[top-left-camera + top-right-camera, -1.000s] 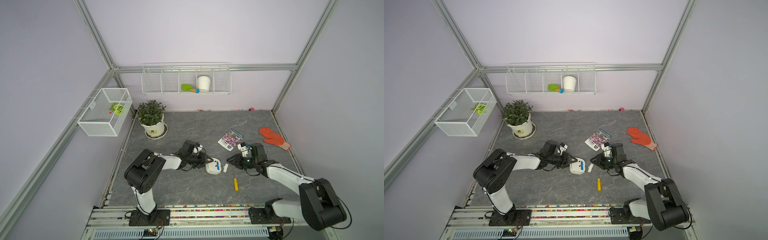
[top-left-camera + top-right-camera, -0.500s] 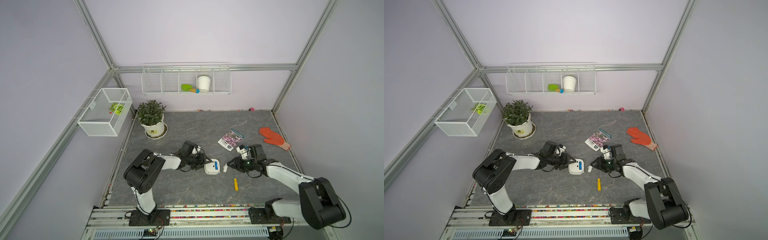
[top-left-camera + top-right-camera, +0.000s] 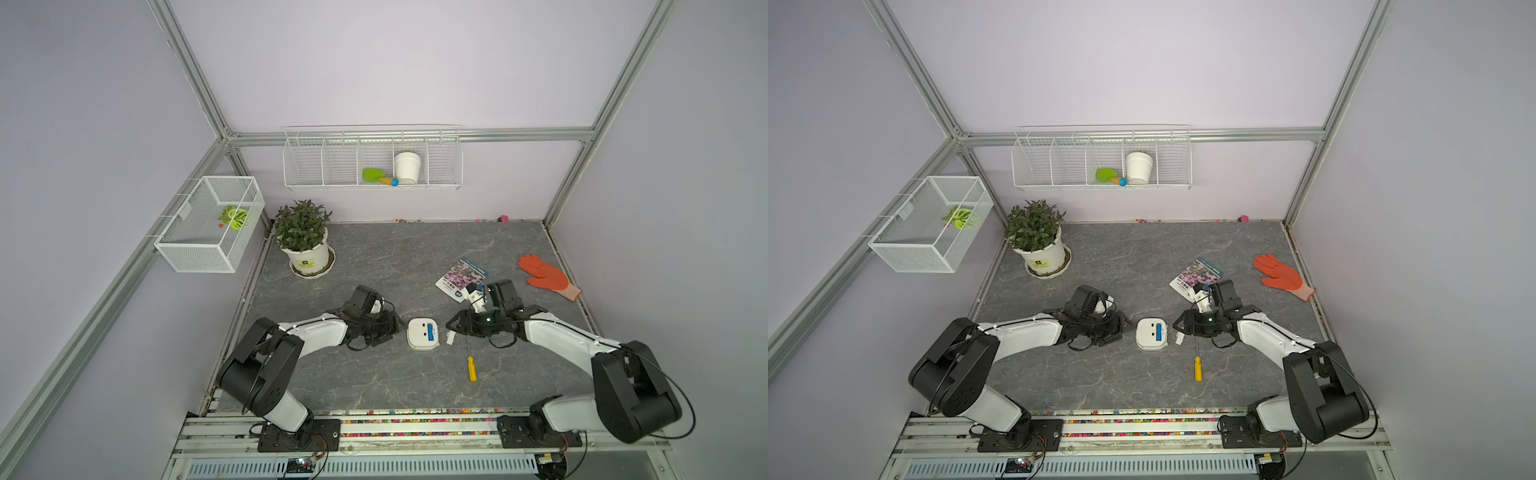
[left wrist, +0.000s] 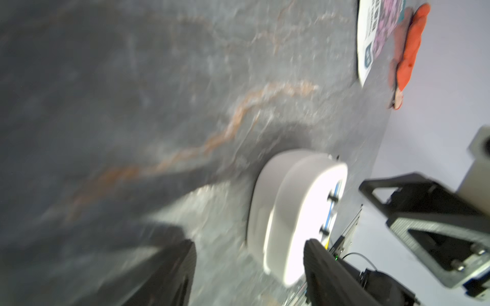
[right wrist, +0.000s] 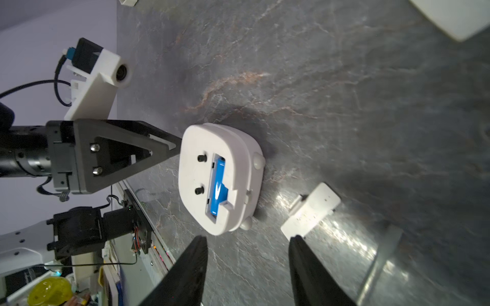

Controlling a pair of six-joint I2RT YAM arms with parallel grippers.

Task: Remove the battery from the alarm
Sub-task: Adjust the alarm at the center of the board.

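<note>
A yellow-handled screwdriver [image 3: 471, 368] lies at five o'clock from the alarm [image 3: 417, 336], which rests face down on the tabletop [image 3: 374, 270] with the blue battery [image 3: 430, 331] bared in its open bay, long axis running six to twelve. The left pincer [image 4: 250, 245] at nine o'clock and the right pincer [image 5: 248, 239] at three flank it, both parted and empty; the battery sits nearer the right one.

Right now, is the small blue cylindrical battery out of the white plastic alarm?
No, the blue battery lies in the open slot on the white alarm.
</note>
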